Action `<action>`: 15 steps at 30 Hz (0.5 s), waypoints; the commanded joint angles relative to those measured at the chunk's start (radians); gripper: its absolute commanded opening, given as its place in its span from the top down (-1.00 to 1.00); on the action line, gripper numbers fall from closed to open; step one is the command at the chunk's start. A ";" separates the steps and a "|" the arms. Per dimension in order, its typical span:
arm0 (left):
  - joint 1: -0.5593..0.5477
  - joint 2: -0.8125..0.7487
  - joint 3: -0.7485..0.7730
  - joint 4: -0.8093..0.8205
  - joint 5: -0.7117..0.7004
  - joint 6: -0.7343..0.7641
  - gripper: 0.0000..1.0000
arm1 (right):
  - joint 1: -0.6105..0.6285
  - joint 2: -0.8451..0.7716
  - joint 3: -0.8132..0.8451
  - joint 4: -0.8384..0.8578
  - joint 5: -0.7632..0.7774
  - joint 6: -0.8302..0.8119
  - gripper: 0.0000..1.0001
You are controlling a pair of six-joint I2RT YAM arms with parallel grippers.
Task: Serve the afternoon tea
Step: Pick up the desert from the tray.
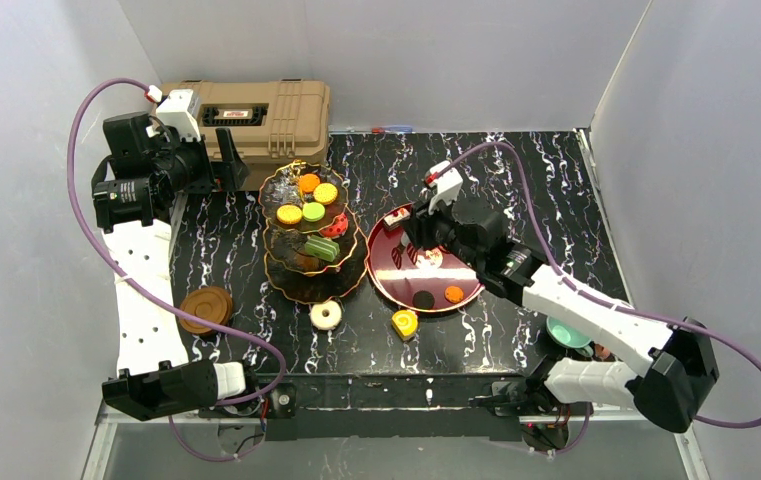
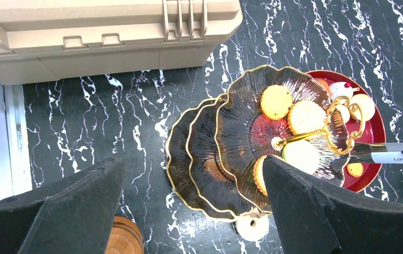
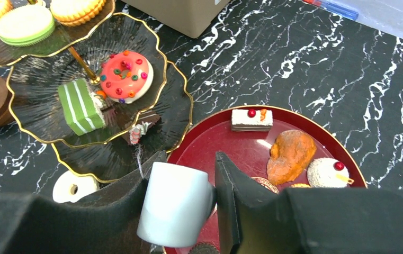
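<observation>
gripping the white-handled utensil (image 3: 173,206) between the right gripper's (image 3: 187,177) jaws, hovering over the left part of the red tray (image 3: 225,143), just right of the three-tier stand (image 3: 40,114). holding the left gripper's (image 2: 193,159) jaws wide apart and empty above the table's (image 1: 556,200) far left, beside the tan case (image 2: 109,26).
</observation>
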 commanded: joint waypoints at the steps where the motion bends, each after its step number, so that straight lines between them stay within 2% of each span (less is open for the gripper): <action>1: 0.006 -0.008 0.023 -0.006 0.031 -0.006 -0.99 | 0.003 -0.057 -0.016 0.058 0.055 -0.034 0.65; 6: 0.005 -0.022 0.018 -0.005 0.032 0.002 -0.99 | 0.003 -0.095 -0.062 0.061 0.061 -0.026 0.50; 9: 0.006 -0.021 0.017 -0.006 0.035 0.000 -0.99 | 0.000 -0.066 -0.058 0.107 0.100 -0.033 0.35; 15: 0.005 -0.020 0.007 -0.006 0.037 -0.007 -0.99 | -0.022 0.111 0.034 0.244 0.118 -0.030 0.37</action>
